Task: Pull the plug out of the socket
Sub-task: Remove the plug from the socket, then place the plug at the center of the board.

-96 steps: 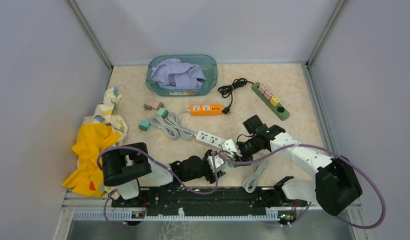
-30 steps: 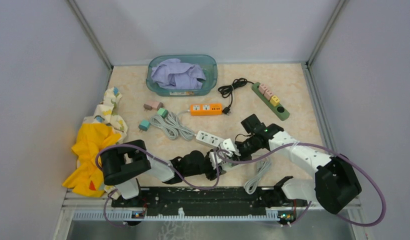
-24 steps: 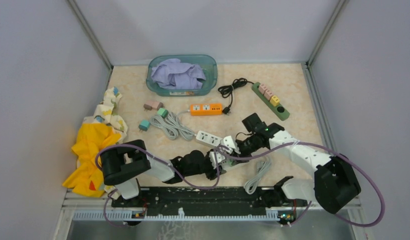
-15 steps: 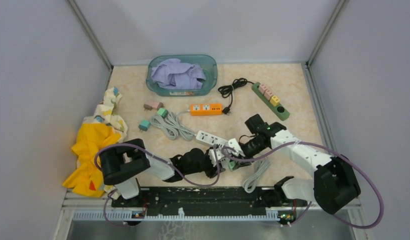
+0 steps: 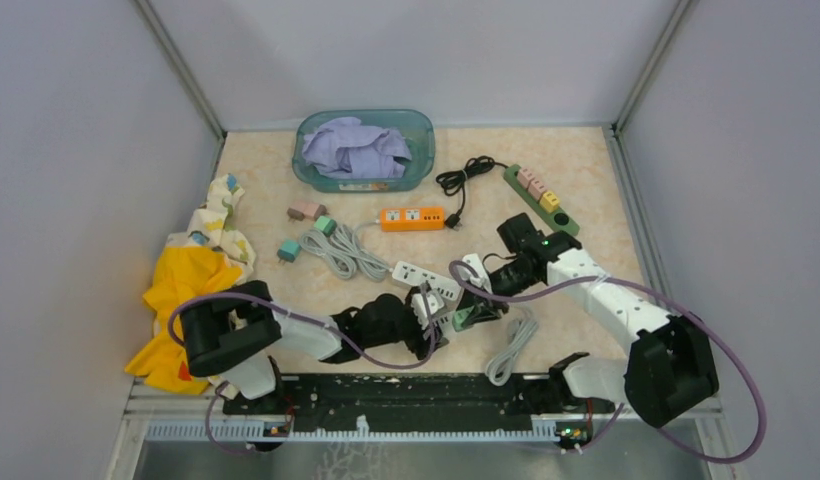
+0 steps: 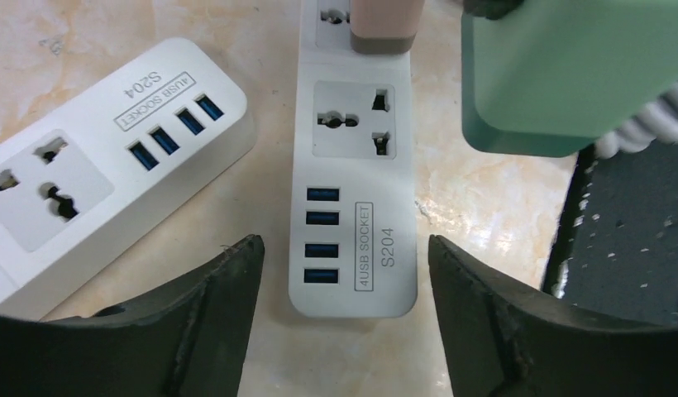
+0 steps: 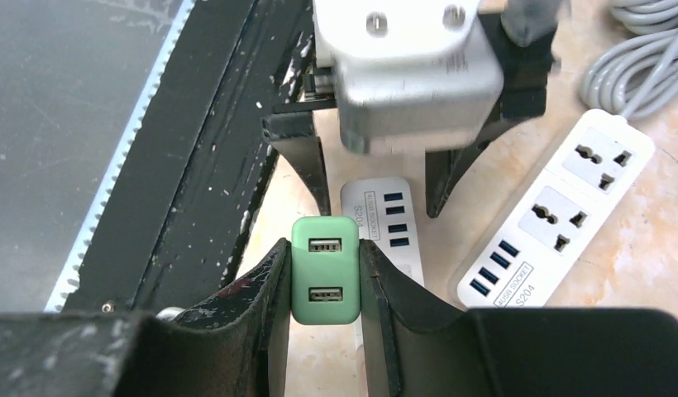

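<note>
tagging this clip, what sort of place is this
Likely a robot lab test cell: grey walls box in the tabletop, the left arm and right arm are bolted at its near edge, and an orange power strip and green power strip lie out as props.

the left arm (image 5: 304, 338) and right arm (image 5: 618, 305), above the black rail (image 5: 416, 392), are wearing white shells over black joints. purple cables (image 5: 761, 402) are looping out beyond that rail, and the fingers (image 6: 212, 298) are showing scuffed black.

Pale grey walls (image 5: 76, 150), beige marbled tabletop (image 5: 586, 170), metal corner posts (image 5: 181, 65), black front rail (image 5: 426, 395)
</note>
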